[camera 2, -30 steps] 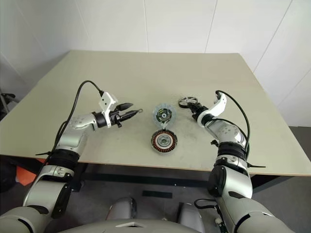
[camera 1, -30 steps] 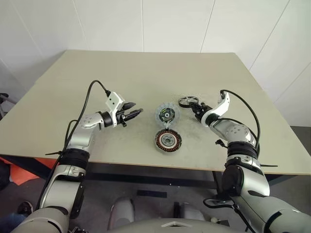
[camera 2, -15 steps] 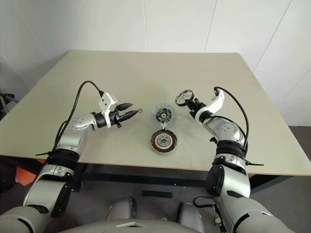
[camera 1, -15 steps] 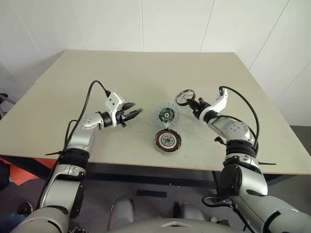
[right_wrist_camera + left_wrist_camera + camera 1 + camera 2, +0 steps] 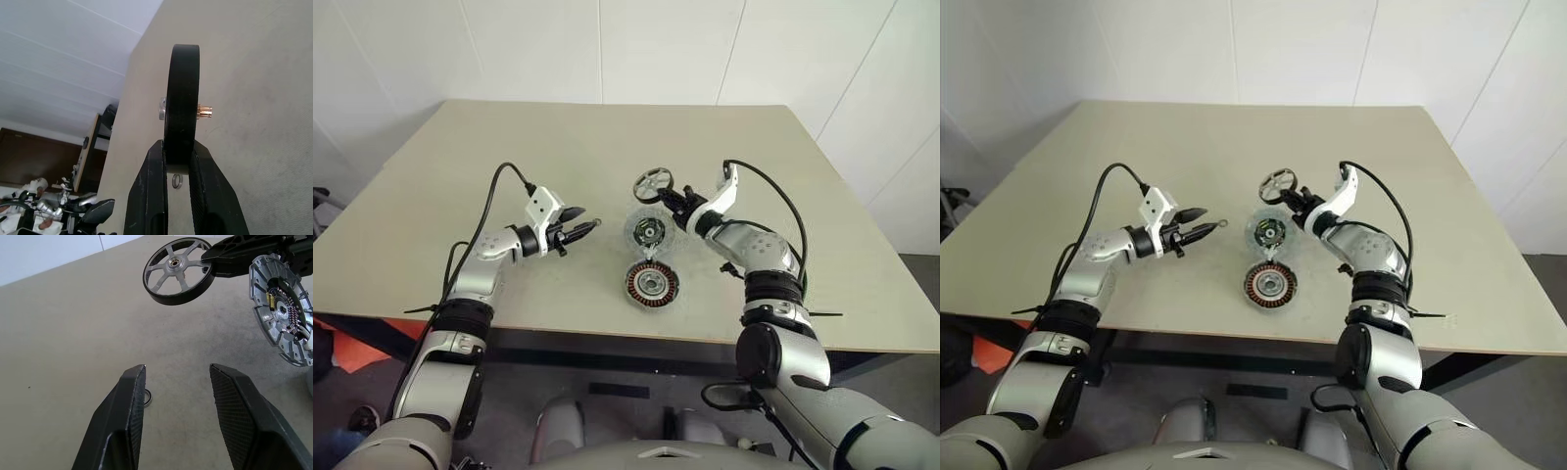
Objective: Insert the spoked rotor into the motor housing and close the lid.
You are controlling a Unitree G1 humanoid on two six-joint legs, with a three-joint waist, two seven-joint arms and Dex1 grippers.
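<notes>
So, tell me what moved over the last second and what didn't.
The right tool, shut on the spoked rotor, lifted it off the table and carried it left, to hang just beyond the lid. The left tool stayed open and hovering; the lid and the motor housing did not move.

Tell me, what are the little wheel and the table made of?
The little wheel looks like metal: shiny silvery spokes and hub, with a black rim that could be rubber or painted metal. The table has a dull beige top, probably coated board or plastic; hard to tell.
</notes>
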